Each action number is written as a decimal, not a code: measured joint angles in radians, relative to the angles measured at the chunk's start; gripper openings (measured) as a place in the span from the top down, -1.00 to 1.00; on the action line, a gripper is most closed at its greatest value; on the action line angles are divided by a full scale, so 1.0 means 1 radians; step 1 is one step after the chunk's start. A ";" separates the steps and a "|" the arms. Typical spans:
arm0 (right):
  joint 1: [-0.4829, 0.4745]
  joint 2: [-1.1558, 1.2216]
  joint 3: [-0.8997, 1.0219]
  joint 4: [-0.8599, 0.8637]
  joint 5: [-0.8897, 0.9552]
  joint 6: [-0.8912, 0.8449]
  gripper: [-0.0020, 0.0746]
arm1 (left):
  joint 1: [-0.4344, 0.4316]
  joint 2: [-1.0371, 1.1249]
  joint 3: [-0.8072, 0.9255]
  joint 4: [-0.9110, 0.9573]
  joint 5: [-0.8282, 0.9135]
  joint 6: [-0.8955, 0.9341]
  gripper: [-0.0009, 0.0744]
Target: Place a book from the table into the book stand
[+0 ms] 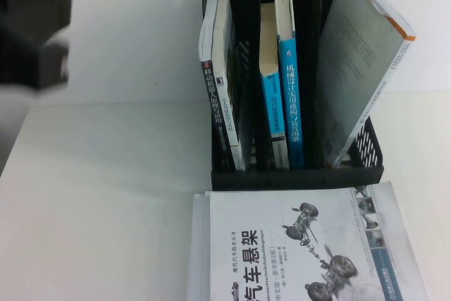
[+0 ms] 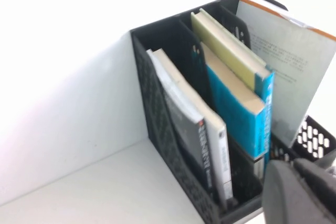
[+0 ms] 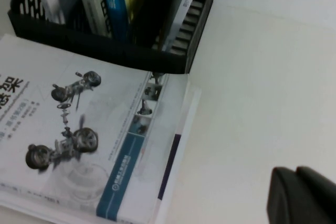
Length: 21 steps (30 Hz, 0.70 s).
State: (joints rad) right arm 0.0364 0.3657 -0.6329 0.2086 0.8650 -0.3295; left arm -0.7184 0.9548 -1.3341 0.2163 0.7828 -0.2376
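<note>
Books fill the black book stand point(image 1: 296, 177) at the back of the white surface point(image 1: 99, 202). A grey-covered book point(image 1: 359, 61) with an orange edge leans tilted in the stand's right-most slot. A pair of thin books point(image 1: 222, 82), one dark and one white, stands in its left-most slot. A shorter blue-spined book point(image 1: 271, 96) stands in a middle slot. Touching that one's right side is the book point(image 1: 289, 82), upright in the stand, with its blue spine facing front and its pale yellow cover showing from the side. A white book point(image 1: 296, 244) with car-chassis drawings lies flat just in front of the stand, its far edge against the stand's front wall.

The left hand point(image 1: 35, 33) hangs well off to the stand's left, closed on nothing and far from the book. The right hand point(image 3: 302, 195) sits over bare surface off the stand's right front corner, beyond the white book; it is closed.
</note>
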 joint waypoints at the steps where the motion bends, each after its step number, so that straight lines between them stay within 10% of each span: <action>1: 0.000 -0.017 0.035 0.013 -0.022 -0.004 0.95 | 0.000 -0.035 0.061 0.002 -0.040 0.000 0.97; 10: 0.000 -0.060 0.309 0.186 -0.263 -0.057 0.95 | 0.000 -0.240 0.527 0.094 -0.416 -0.001 0.97; 21: 0.000 -0.060 0.361 0.201 -0.333 -0.083 0.95 | 0.000 -0.252 0.655 0.125 -0.483 -0.002 0.97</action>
State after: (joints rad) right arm 0.0364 0.3060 -0.2720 0.4096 0.5323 -0.4127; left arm -0.7184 0.7025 -0.6787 0.3416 0.3001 -0.2400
